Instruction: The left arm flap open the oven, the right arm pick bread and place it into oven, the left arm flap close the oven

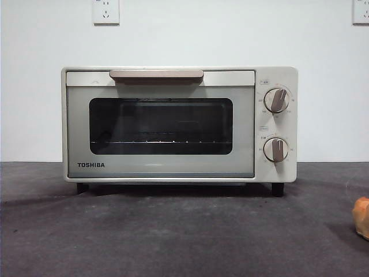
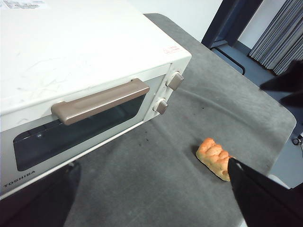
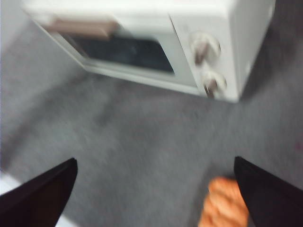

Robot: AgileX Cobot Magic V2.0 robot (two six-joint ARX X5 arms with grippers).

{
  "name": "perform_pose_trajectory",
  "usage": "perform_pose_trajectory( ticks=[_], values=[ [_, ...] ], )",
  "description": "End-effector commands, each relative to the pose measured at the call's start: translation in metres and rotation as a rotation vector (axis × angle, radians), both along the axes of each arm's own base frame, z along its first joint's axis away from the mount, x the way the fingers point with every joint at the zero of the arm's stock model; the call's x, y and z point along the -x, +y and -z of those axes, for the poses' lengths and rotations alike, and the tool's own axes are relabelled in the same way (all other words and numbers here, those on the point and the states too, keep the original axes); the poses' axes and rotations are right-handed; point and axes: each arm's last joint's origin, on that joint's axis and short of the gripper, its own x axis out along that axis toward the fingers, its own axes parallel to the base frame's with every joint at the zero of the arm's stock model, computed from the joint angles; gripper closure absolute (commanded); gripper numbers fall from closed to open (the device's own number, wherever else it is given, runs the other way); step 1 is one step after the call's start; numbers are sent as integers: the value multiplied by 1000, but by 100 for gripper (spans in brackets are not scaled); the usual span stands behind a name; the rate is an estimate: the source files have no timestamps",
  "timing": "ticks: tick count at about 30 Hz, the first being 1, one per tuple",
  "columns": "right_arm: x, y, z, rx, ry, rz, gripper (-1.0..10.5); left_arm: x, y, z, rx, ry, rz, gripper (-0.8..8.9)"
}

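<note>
While shut, oven point(image 1: 179, 124) (bread point(image 1: 362, 217) edgeward)

We see the front view evenly and softly lit, sharp throughout; the oven point(image 1: 179, 124) casts a dark shadow under its base onto the grey tabletop point(image 1: 173, 236), and its dark glass window point(image 1: 161, 126) shows only faint reflections. The white wall point(image 1: 184, 34) behind is bright yet not blown out. In the left wrist view the light is strong — the oven's top point(image 2: 71, 42) glares near white, though the handle point(image 2: 100, 100) and the bread point(image 2: 215, 157) stay crisp. The right wrist view is heavily motion-blurred: the knobs point(image 3: 206, 47), the window and the bread point(image 3: 225, 205) all smear, and the wide-set jaws read as flat black shapes — no detail.
</note>
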Motion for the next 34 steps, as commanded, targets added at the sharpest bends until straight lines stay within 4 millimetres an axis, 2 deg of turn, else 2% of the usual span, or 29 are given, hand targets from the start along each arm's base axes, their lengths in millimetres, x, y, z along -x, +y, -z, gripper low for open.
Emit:
perform_pose_trajectory(
  ticks=[1, 8, 17, 26, 32, 34],
  values=[
    [-9, 5, 6, 63, 84, 8, 410, 0, -1, -6, 1, -22, 9, 314],
    [-30, 21, 38, 268, 307, 6, 410, 0, -1, -6, 1, -21, 9, 314],
    [-50, 33, 87, 420, 531, 50, 410, 0, -1, -5, 0, -19, 8, 314],
    [-65, 39, 132, 440, 608, 38, 411, 0, -1, -5, 0, -19, 8, 315],
    [-77, 44, 146, 444, 621, 36, 413, 0, -1, -5, -1, -19, 9, 314],
    [-80, 44, 151, 453, 631, 36, 449, 0, -1, -5, -1, -19, 9, 315]
  ],
)
